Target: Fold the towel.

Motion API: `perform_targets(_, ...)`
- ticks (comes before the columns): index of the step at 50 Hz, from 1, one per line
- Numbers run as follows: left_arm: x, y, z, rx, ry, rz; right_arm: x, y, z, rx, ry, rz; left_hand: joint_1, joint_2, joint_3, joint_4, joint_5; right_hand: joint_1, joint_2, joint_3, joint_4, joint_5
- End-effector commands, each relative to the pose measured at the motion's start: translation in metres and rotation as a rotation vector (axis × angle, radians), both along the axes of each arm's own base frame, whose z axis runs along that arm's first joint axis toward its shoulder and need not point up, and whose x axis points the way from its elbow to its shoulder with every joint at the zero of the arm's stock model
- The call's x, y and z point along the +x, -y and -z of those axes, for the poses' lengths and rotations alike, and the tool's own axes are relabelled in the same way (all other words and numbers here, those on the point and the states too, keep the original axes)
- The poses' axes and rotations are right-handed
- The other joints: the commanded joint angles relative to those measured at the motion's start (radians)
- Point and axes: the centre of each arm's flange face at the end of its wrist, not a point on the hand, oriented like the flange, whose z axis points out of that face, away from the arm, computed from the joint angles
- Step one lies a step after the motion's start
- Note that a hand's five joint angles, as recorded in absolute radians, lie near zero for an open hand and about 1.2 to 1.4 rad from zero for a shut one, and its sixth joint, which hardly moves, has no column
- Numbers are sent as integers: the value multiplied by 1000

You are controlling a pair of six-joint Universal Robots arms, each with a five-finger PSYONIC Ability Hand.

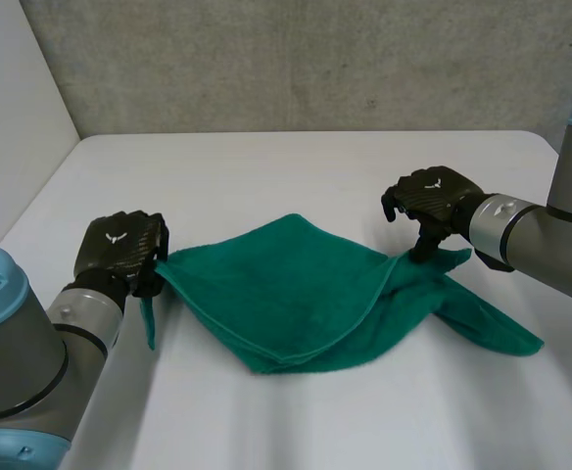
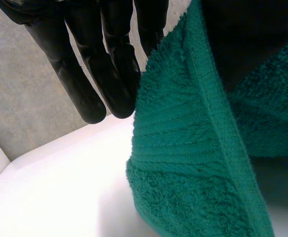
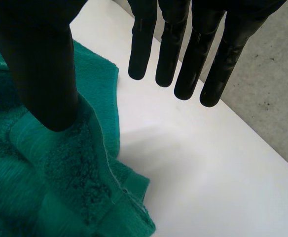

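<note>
Head view shows the green towel (image 1: pixel 306 294) lying in the middle of the white table (image 1: pixel 266 166). It looks soft, light and floppy, so it will sag; corners and edges are the best places to hold. Its long way runs side to side, from the left hand (image 1: pixel 119 250) to a loose tail past the right hand (image 1: pixel 433 196). The left hand pinches a corner. The right hand is spread wide, only its thumb (image 3: pixel 45 74) touching the towel.

The left arm (image 1: pixel 22 362) and right arm (image 1: pixel 560 225) are cut off by the head view's edges; the towel (image 1: pixel 306 294) (its lower layer hidden) overruns both wrist views' edges.
</note>
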Motion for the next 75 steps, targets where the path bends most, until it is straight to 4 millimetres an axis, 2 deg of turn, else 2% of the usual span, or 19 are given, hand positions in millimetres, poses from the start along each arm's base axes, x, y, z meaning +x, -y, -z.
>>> perform_targets(1,0,0,1,4,2,0,2,1,4,16,-4,-5,242,197,202,201,256,132,41,59,64,63)
perform_targets(12,0,0,2,7,3,0,9,-15,58,190,-67,-36,242,197,202,201,256,185,94,112,117,115)
perform_targets(15,0,0,3,8,3,0,8,-14,59,191,-65,-32,242,197,202,201,256,334,243,261,266,264)
perform_targets(17,0,0,4,11,5,0,7,-11,56,181,-63,-19,242,197,202,201,256,802,711,729,734,733)
perform_targets(22,1,1,4,15,8,-4,5,-5,48,156,-57,14,242,197,202,201,256,850,759,777,782,781)
perform_targets(28,5,3,-1,26,14,-19,-13,-4,-19,-4,-18,126,242,197,202,201,256,850,759,777,782,781)
perform_targets(35,14,-6,-56,-44,-12,-36,-27,-24,-75,-133,-6,163,242,197,202,201,256,850,759,777,782,781)
perform_targets(36,16,-7,-64,-59,-17,-41,-32,-46,-102,-194,-38,152,242,197,202,201,256,850,759,777,782,781)
perform_targets(39,26,-15,-98,-135,-12,-62,-41,-71,-119,-227,-122,131,242,197,202,201,256,850,759,777,782,781)
perform_targets(45,37,-28,-134,-225,90,-71,-61,-119,-126,-268,-419,90,242,197,202,201,256,850,759,777,782,781)
perform_targets(51,33,-32,-119,-172,199,4,-56,-128,-102,-201,-471,58,242,197,202,201,256,850,759,777,782,781)
perform_targets(55,23,-7,-48,72,283,70,-43,-126,-63,-82,-521,-23,242,197,202,201,256,850,759,777,782,781)
perform_targets(59,17,18,-6,190,362,93,-33,-96,1,110,-608,-63,242,197,202,201,256,850,759,777,782,781)
perform_targets(63,6,53,3,155,418,106,-23,-61,0,37,-597,-3,242,197,202,201,256,850,759,777,782,781)
perform_targets(68,-8,96,-46,-52,376,73,-7,-10,-48,-197,-446,132,242,197,202,201,256,850,759,777,782,781)
perform_targets(70,-14,107,-74,-153,345,60,0,11,-89,-340,-305,207,242,197,202,201,256,850,759,777,782,781)
perform_targets(71,-17,112,-94,-222,320,48,4,20,-121,-443,-193,252,242,197,202,201,256,850,759,777,782,781)
perform_targets(73,-25,126,-162,-503,209,-10,5,24,-136,-494,-136,271,242,197,202,201,256,850,759,777,782,781)
perform_targets(75,-24,125,-196,-639,134,-47,7,29,-180,-638,37,314,242,197,202,201,256,850,759,777,782,781)
